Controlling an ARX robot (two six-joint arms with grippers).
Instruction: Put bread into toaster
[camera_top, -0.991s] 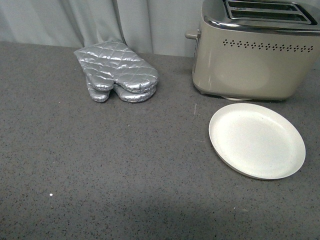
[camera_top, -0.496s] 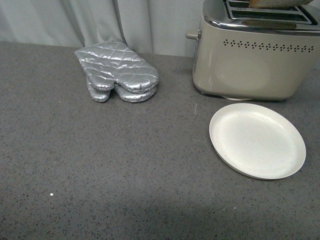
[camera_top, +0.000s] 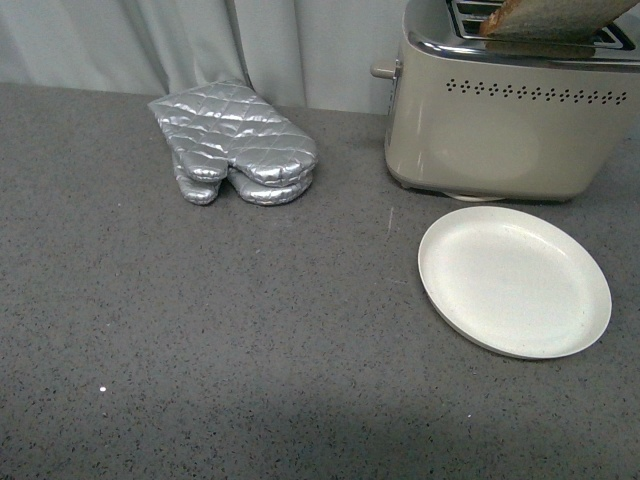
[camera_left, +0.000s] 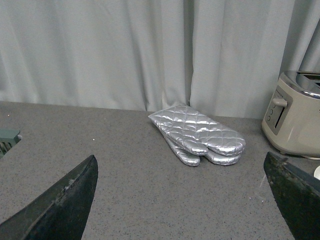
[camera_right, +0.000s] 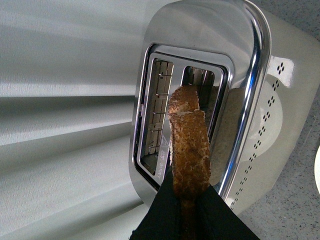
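Bread over the slots: my right gripper (camera_right: 189, 202), clamped on one edge of the bread (camera_right: 189, 145), holds the slice in the air above the toaster (camera_top: 500, 120), which stands at the far right corner of the counter (camera_top: 250, 330). The slice is grainy light brown with a darker crust, and from the front it sits tilted. I judge it light, soft and crumbly, best pinched gently near the crust. My left gripper (camera_left: 180, 165) hangs wide apart and empty, well away from the toaster.
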